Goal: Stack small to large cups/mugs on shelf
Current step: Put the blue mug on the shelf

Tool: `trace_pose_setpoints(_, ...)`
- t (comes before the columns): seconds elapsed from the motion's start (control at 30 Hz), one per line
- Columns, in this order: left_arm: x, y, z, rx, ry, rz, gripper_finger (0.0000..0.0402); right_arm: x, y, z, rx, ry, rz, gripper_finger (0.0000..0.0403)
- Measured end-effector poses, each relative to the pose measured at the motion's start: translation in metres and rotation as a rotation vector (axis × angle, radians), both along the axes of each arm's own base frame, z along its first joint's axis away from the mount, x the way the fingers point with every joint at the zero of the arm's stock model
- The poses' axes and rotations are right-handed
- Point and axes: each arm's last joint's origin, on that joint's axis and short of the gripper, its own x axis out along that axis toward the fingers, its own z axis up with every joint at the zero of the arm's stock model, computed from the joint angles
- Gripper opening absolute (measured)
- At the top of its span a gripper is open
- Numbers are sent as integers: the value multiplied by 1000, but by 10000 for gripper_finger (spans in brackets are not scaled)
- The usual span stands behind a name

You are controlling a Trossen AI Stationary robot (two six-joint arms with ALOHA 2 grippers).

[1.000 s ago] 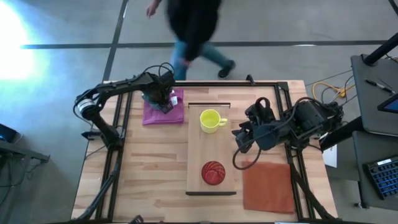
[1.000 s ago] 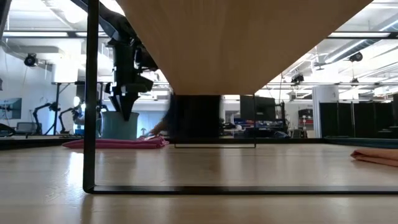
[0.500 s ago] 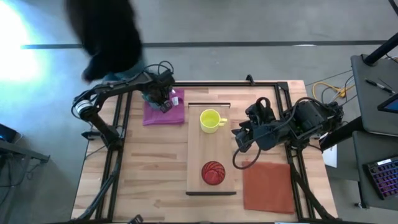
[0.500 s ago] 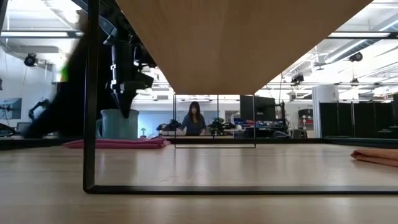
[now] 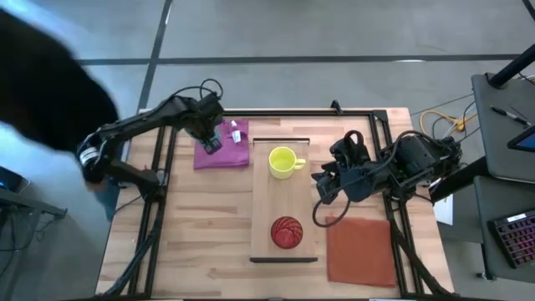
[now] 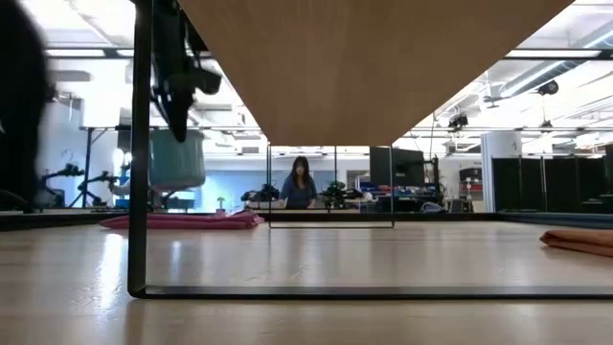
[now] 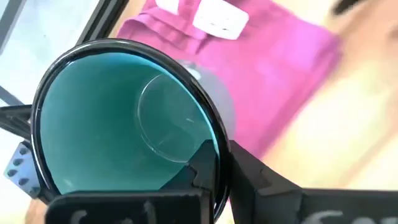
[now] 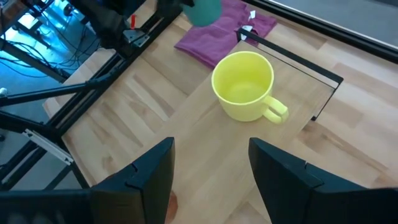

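Note:
The teal-green mug (image 7: 118, 118) hangs above the magenta cloth (image 5: 224, 152) at the table's far left, with my left gripper (image 5: 209, 134) shut on it. In the low view the mug (image 6: 177, 158) is clear of the cloth (image 6: 177, 220). On the light-wood shelf (image 5: 284, 194), the yellow mug (image 5: 284, 161) stands on its base toward the far end. The red-orange ball lies toward the near end. My right gripper (image 5: 322, 196) hovers open beside the shelf's right edge, its fingers short of the yellow mug (image 8: 245, 87). My left gripper pinches the teal-green mug's rim (image 7: 214, 140), one finger (image 7: 205, 165) inside the mug and the other (image 7: 261, 180) outside its wall. The fingers come from above, pointing down. The mug hangs upright below them, lifted clear of the magenta cloth.
An orange-red cloth (image 5: 361, 251) lies at the table's near right. A white tag (image 5: 236, 132) sits on the magenta cloth's far edge. A person (image 5: 42, 84) moves past the table's far left corner. The shelf stands raised on a dark frame (image 6: 139, 192).
My left gripper has shut on the teal-green mug's rim and risen, lifting the mug off the magenta cloth. A person has walked along the table's far side toward its left.

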Motion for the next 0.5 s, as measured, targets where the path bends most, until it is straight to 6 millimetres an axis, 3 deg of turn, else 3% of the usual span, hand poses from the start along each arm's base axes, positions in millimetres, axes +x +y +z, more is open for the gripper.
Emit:
trace_pose_setpoints(0.17, -2, -40, 35, -18, -49, -27, 1, 2, -6, 0, -2, 1, -21, 198)
trace_pose_setpoints(0.4, 16, -97, 84, -39, -196, -84, 1, 6, -18, 0, -16, 7, -53, 198)
trace_pose_setpoints(0.5, 26, -117, 95, -43, -216, -106, 1, 6, -24, 1, -32, 13, -53, 198)
